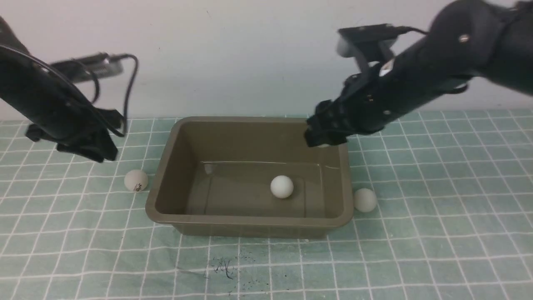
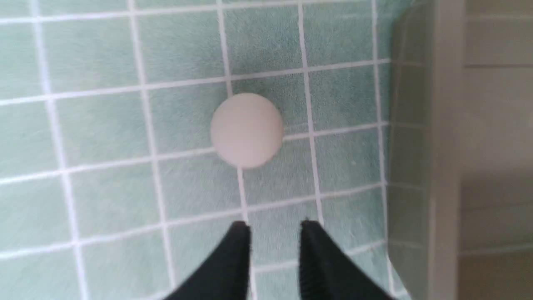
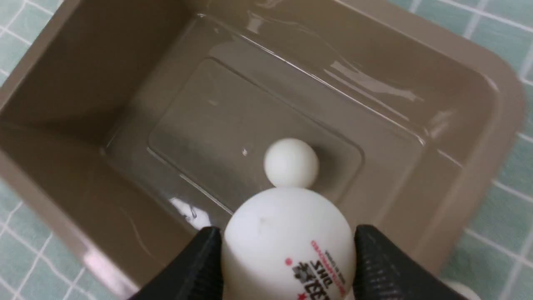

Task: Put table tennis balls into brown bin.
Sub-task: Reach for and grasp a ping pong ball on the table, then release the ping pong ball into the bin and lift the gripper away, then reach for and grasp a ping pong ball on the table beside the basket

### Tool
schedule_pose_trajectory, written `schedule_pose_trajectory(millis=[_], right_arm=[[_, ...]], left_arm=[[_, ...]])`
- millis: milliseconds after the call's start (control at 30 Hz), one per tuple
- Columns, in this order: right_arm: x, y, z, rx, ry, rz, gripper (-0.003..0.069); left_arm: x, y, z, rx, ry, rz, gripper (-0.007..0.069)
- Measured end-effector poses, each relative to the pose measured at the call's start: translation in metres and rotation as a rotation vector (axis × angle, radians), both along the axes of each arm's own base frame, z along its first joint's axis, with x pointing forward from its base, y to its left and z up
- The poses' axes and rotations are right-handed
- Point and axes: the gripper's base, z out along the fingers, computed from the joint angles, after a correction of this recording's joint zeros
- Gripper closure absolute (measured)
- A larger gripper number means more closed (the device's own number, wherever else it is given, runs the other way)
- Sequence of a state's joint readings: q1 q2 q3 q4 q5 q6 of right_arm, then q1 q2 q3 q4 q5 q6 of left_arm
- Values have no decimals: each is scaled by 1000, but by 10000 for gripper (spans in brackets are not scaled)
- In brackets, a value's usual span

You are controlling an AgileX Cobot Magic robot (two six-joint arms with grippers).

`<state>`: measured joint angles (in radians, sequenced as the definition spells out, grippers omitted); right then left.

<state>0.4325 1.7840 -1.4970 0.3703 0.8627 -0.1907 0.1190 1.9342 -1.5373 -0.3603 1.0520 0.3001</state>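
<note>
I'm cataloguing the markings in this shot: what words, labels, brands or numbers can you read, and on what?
"APPROVED", in red, on the ball between the right fingers; the letters before it are too small to read.
"DHS", in dark print, same ball; other printing there is cut off or too small.
Ball left of the bin: dark print, too small to read.

Front view, from robot's side btwn the arms, looks fwd and down over the whole brown bin (image 1: 250, 227). L wrist cam faces down, close on table (image 2: 104, 196) and bin's left side; R wrist cam peers steeply into bin, closer than front. All three share the bin.
</note>
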Motion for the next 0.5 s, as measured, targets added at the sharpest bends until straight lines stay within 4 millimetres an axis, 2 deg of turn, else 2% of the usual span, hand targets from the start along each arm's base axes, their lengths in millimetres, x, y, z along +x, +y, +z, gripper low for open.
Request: schedule_pose_trajectory(millis=[133, 167, 200, 233, 267, 300, 333, 400, 467, 500], right_arm=[[13, 8, -1, -11, 45, 6, 150], [14, 7, 8, -31, 38, 15, 101], [14, 5, 11, -47, 44, 19, 85], [15, 0, 22, -78, 32, 16, 65], [14, -1, 23, -86, 36, 17, 64], [14, -14, 37, -131, 18, -15, 71], [13, -22, 42, -153, 16, -34, 85], [10, -41, 54, -199, 6, -82, 137], [6, -65, 64, -235, 15, -138, 235], [5, -77, 66, -242, 22, -166, 294]], left_arm=[[15, -13, -33, 14, 11, -18, 206], [19, -15, -42, 21, 8, -19, 159], [21, -15, -47, 26, 4, -16, 119], [24, -15, -53, 31, -2, -10, 90], [25, -15, -56, 33, -4, -8, 85], [29, -13, -65, 46, -8, -1, 70], [30, -13, -71, 50, -6, 5, 77], [31, -12, -80, 55, 15, 4, 145], [32, -11, -85, 63, 32, -5, 286], [33, -10, -82, 69, 29, -11, 281]])
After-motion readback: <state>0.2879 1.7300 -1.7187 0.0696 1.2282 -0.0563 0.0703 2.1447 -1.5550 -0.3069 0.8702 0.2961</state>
